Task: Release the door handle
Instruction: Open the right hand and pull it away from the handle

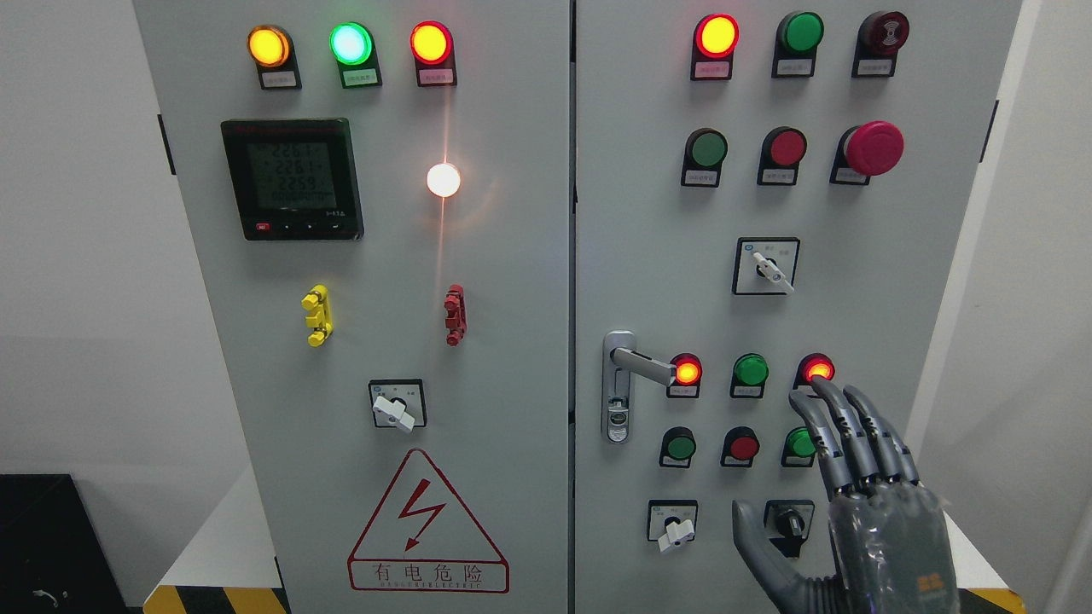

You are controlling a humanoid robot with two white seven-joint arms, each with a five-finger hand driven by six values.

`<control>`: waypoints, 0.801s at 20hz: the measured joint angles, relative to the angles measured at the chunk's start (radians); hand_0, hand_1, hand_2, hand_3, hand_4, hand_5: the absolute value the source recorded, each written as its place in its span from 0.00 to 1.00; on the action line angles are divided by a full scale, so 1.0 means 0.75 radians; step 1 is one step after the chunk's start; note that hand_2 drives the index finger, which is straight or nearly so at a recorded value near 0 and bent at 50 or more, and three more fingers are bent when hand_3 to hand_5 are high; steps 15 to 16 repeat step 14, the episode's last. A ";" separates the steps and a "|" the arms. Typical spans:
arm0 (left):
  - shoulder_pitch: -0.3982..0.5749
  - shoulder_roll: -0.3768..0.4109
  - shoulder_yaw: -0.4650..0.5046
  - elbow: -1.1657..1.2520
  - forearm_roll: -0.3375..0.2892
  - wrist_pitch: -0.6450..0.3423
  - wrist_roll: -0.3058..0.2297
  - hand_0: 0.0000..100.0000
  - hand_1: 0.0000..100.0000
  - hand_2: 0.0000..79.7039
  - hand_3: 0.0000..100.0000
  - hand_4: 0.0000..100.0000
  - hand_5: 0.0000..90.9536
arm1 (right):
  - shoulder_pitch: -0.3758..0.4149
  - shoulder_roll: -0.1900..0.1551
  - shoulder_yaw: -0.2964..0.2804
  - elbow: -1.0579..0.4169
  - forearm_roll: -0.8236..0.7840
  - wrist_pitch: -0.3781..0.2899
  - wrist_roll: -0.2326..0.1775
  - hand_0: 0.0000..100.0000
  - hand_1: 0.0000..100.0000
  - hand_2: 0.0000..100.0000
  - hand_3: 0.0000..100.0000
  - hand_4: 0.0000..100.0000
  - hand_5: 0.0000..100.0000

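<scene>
The right hand (845, 477) is wide open, holding nothing, well apart from the door handle (641, 364); its fingertips could press the lit red button (817, 370).
</scene>
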 measured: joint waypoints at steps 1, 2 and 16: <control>0.000 0.000 0.000 0.000 0.000 0.000 0.000 0.12 0.56 0.00 0.00 0.00 0.00 | 0.003 0.000 -0.006 -0.002 -0.006 -0.005 -0.004 0.47 0.21 0.03 0.14 0.13 0.17; 0.000 0.000 0.000 0.000 0.000 0.000 0.000 0.12 0.56 0.00 0.00 0.00 0.00 | 0.004 0.000 -0.011 -0.004 -0.012 -0.012 -0.007 0.47 0.21 0.03 0.14 0.13 0.17; 0.000 0.000 0.000 0.000 0.000 0.000 0.000 0.12 0.56 0.00 0.00 0.00 0.00 | 0.020 0.003 -0.044 -0.039 -0.039 -0.062 -0.016 0.45 0.23 0.05 0.17 0.19 0.22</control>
